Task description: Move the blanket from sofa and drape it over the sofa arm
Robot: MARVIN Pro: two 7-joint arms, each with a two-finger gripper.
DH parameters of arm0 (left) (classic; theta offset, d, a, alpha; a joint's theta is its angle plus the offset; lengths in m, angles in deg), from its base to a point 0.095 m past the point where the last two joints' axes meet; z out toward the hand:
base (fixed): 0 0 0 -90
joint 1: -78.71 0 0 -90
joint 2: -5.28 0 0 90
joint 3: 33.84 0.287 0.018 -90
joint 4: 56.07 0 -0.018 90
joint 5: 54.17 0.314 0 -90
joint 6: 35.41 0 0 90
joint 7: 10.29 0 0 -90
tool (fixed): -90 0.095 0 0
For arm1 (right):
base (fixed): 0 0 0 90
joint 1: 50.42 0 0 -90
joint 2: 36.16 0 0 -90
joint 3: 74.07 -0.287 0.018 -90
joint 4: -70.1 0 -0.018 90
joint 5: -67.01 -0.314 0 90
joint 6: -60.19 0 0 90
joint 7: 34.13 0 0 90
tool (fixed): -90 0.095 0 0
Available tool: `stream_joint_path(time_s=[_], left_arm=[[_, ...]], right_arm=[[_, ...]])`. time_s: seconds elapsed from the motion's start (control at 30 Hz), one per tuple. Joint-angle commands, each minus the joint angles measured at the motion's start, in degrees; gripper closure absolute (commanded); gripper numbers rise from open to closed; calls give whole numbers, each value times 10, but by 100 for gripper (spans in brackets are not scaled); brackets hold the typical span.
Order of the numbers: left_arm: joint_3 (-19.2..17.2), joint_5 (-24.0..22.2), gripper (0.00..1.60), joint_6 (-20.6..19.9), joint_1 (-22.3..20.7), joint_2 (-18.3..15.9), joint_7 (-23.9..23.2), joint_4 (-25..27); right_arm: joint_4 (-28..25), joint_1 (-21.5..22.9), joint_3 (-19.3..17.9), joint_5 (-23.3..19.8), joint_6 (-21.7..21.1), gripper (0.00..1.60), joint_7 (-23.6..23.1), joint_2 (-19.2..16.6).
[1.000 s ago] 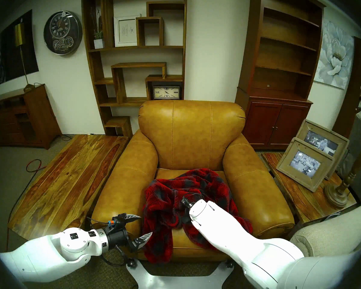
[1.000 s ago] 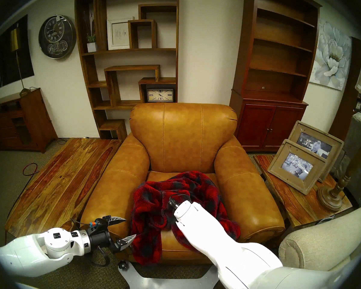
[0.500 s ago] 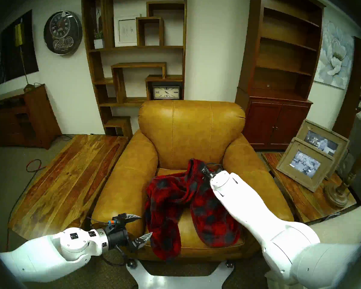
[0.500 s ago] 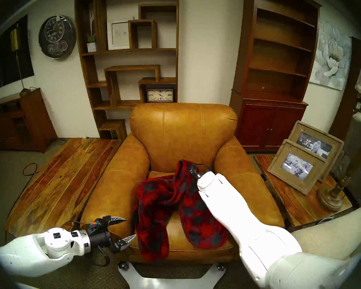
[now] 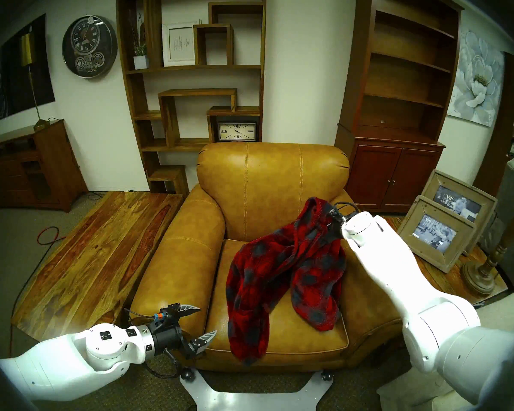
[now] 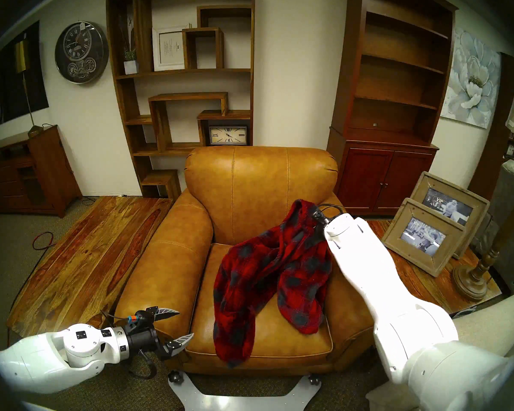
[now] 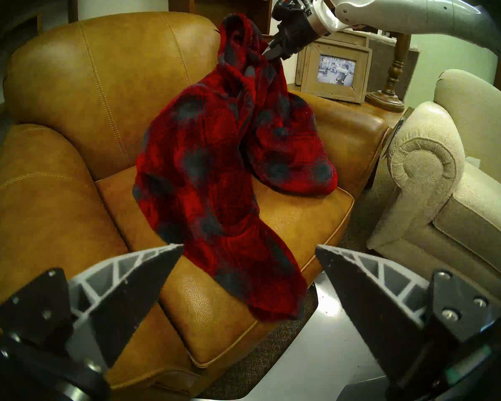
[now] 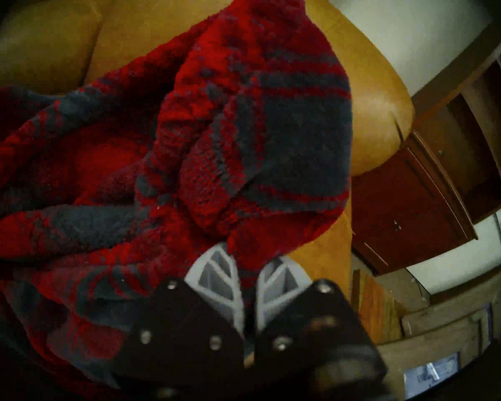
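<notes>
The red-and-black plaid blanket [image 5: 285,271] hangs from my right gripper [image 5: 328,220], which is shut on a bunched top fold above the back of the sofa arm [image 5: 368,312]. The right wrist view shows the fingers [image 8: 214,273] closed on the fleece [image 8: 214,131]. Two tails trail down: one lies on the tan leather sofa's [image 5: 273,188] seat against the sofa arm, the other hangs over the seat's front edge. My left gripper [image 5: 208,320] is open and empty at the sofa's front left corner, apart from the blanket [image 7: 214,160].
A wooden side table right of the sofa holds two picture frames [image 5: 435,235] and a lamp base [image 5: 478,275]. A beige fabric seat with a scroll arm [image 7: 425,160] stands at the front right. A low wooden table [image 5: 95,253] lies left of the sofa.
My right gripper has risen and moved back and right with the blanket, from the seat's front to above the right sofa arm. The blanket has stretched out and slid right. The left arm has not moved.
</notes>
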Motion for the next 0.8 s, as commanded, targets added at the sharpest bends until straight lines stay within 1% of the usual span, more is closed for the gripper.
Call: stream_joint_path(time_s=[0.0, 0.03, 0.1, 0.13, 0.17, 0.2, 0.23, 0.27, 0.3, 0.43, 0.47, 0.53, 0.57, 0.63, 0.67, 0.73, 0.77], left_arm=[[-1, 0, 0, 2, -1, 1, 0, 4], [0, 0, 0, 2, -1, 1, 0, 4], [0, 0, 0, 2, -2, 1, 0, 4], [0, 0, 0, 2, -2, 1, 0, 4], [0, 0, 0, 2, -2, 0, 0, 4], [0, 0, 0, 2, -2, 0, 0, 4], [1, 0, 0, 2, -2, 0, 0, 4], [1, 0, 0, 2, -2, 0, 0, 4], [1, -1, 0, 2, -2, 0, 0, 4], [1, -1, 0, 2, -3, 0, 0, 4], [2, -1, 0, 2, -3, 0, 0, 4], [2, -1, 0, 2, -3, 0, 0, 4], [2, -1, 0, 2, -3, 0, 0, 4], [2, -1, 0, 2, -4, 0, 0, 4], [3, -1, 0, 2, -4, -1, 0, 4], [3, -1, 0, 2, -4, -1, 0, 4], [3, -1, 0, 2, -4, -1, 0, 4]], right_arm=[[-8, 46, -70, 18, -8, 160, -11, -67], [-7, 48, -84, 23, -12, 160, -17, -67], [-9, 52, -99, 28, -15, 160, -26, -84], [-9, 55, -109, 30, -16, 160, -27, -81], [-12, 55, -114, 33, -17, 160, -33, -96], [-12, 57, -126, 36, -19, 160, -36, -90], [-15, 57, -143, 43, -23, 160, -48, -109], [-15, 57, -143, 43, -23, 160, -48, -109], [-14, 58, -153, 46, -25, 160, -48, -109], [-13, 53, -187, 62, -33, 160, -69, -137], [-13, 53, -200, 67, -35, 160, -73, -134], [-12, 51, -218, 74, -38, 160, -82, -148], [-11, 51, -228, 78, -41, 160, -83, -146], [-10, 47, -245, 87, -44, 160, -95, -166], [-10, 47, -259, 94, -45, 160, -100, -162], [-9, 43, -274, 101, -48, 160, -112, -175], [-8, 41, -280, 105, -49, 160, -117, -175]])
